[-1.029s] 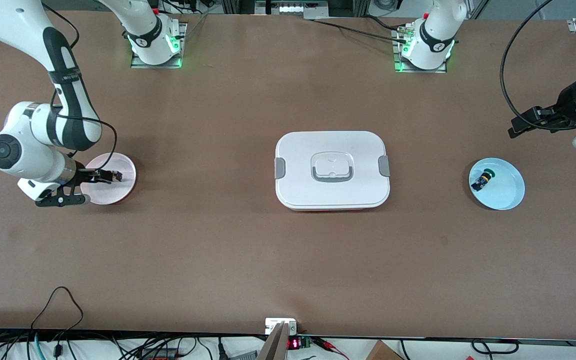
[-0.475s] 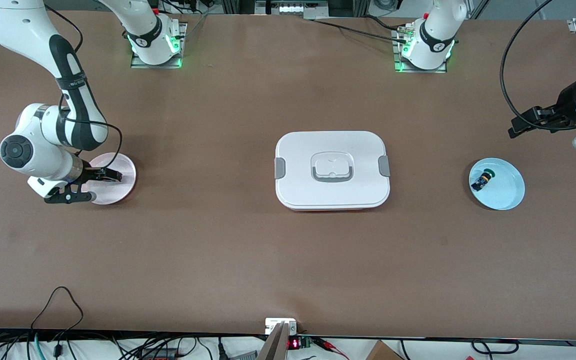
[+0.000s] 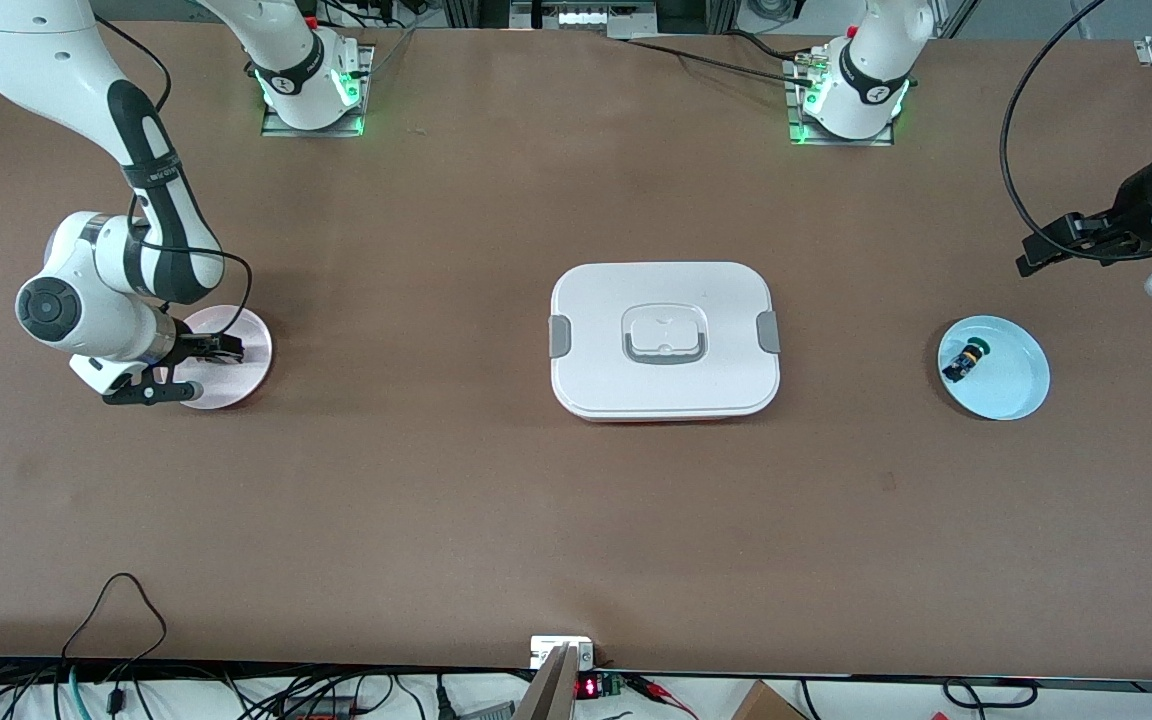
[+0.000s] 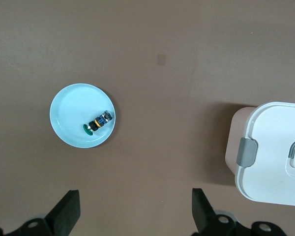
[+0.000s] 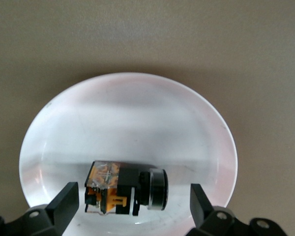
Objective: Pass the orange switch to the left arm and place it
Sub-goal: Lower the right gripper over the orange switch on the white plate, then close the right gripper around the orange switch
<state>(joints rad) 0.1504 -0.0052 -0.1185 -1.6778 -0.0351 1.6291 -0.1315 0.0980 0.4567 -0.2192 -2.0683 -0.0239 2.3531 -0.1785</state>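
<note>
plates, two, one switch each; one box [image 3: 665,340]; two tools, both wide open, empty

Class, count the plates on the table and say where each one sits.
2. The pink plate sits toward the right arm's end, under the right gripper. The blue plate sits toward the left arm's end. The box lies between them; none seem hidden.

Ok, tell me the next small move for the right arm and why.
Probably lower the right gripper straight down and close on the orange switch. Its fingers are open, straddling the switch, which lies on its side on the pink plate, not yet gripped. The left gripper waits open near the blue plate.
</note>
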